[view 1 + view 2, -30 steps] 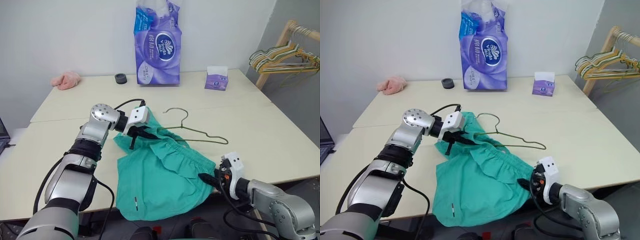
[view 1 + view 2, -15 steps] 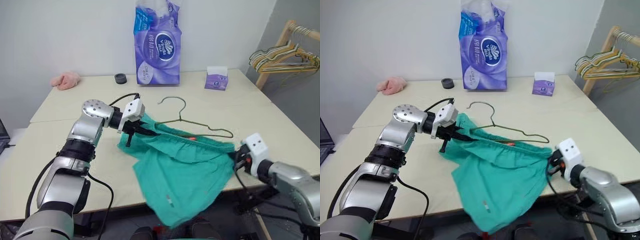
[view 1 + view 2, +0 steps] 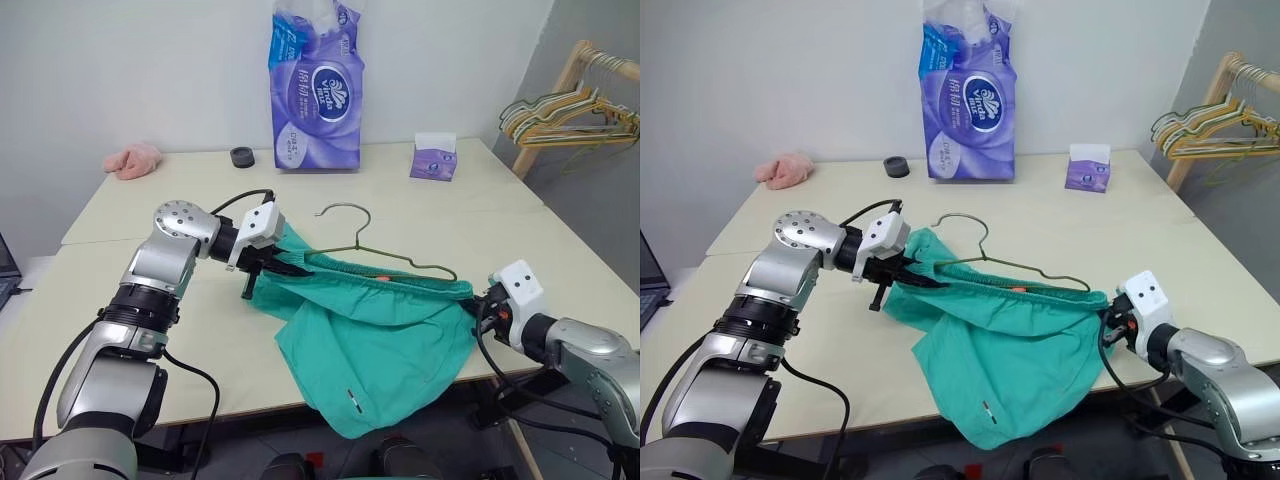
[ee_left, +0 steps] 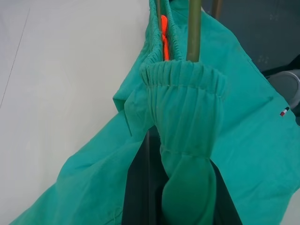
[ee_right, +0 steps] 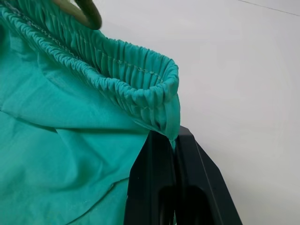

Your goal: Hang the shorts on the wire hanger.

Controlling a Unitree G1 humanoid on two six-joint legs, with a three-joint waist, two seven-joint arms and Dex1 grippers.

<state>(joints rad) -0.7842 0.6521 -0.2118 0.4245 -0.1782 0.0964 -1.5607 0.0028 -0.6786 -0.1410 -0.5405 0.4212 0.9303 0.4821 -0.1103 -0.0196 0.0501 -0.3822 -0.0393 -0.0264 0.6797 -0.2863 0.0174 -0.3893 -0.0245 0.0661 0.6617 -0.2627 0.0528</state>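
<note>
Left gripper (image 3: 268, 268): my fingers are clenched on the left end of the shorts' waistband, the cloth bunched between the pads.
Right gripper (image 3: 480, 306): clamped on the right end of the same waistband, at the near right edge of the table (image 3: 130, 320).
Shorts (image 3: 375, 335): teal-green, stretched between my two hands, waistband taut and lifted, the legs sagging over the near table edge.
Wire hanger (image 3: 385, 255): thin olive wire, hook pointing to the far side; its bottom bar runs just along the waistband, and my left wrist view shows the wire going into the waistband under the gathered elastic.
Seated or not: the bar's left end is inside the waistband.
Risk, slipping: my grip takes only a thin fold at each end; pulling wider could tear it free.
Risk, hanger: its left end is just tucked in the waistband, so dragging the cloth may shove it away or tip it.
Risk, weight: the hanging legs could pull the shorts off the table if one hand lets go.
</note>
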